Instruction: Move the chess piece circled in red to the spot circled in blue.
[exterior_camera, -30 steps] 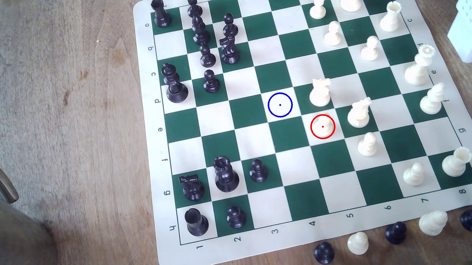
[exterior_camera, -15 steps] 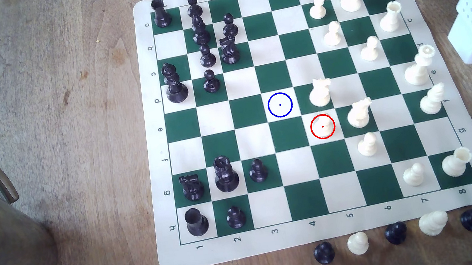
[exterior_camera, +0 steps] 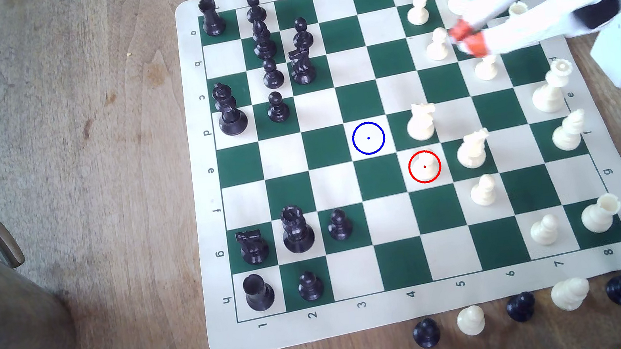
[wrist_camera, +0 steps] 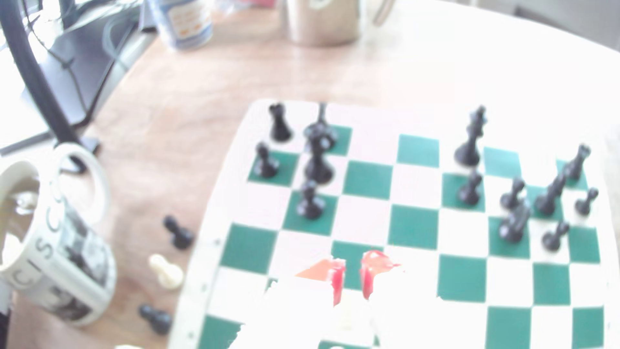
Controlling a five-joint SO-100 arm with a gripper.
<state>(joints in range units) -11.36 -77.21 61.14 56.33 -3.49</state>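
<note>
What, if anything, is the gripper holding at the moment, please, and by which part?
Nothing is held. The gripper, with its red-tipped fingers slightly apart, hangs over the board's far white pieces, well away from the small cream-white pawn standing in its red circle.

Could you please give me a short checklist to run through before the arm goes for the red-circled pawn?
1. Pawn upright on its red-circled square: ok.
2. Blue-circled square free of pieces: ok.
3. Gripper holding nothing: ok; a small gap shows between its red fingertips.
4. Gripper over the pawn: not ok; it hangs near the white pawns toward the board's far corner.
5. Room around the pawn: not ok; two knights stand close by.
6. Gap wide enough for the pawn: not ok.
</note>
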